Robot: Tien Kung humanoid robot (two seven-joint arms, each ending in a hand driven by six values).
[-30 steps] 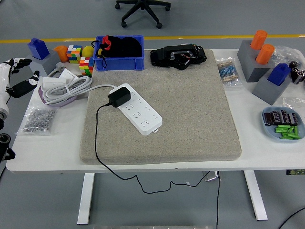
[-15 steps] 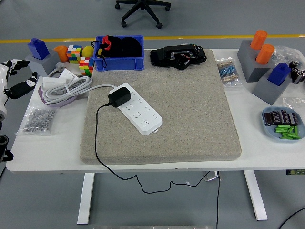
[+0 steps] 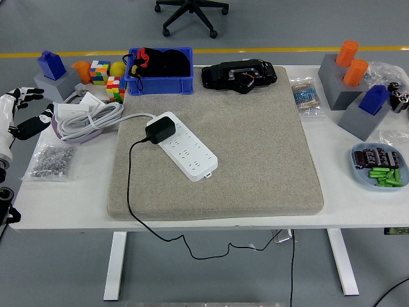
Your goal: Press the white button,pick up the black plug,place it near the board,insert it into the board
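Only the left hand [image 3: 22, 109] shows, hovering at the left edge of the tabletop [image 3: 345, 192] with fingers spread and holding nothing. The white power strip [image 3: 185, 146] lies well to its right on the grey mat [image 3: 255, 153], its long axis running diagonally from far-left to near-right. The black plug [image 3: 160, 130] sits seated at the strip's far-left end, the end closest to that hand.

The plug [image 3: 160, 130] sits in the board [image 3: 185, 146], which lies on the mat [image 3: 255, 160] covering the bench [image 3: 57, 204]; the bin [image 3: 160, 80] stands behind.
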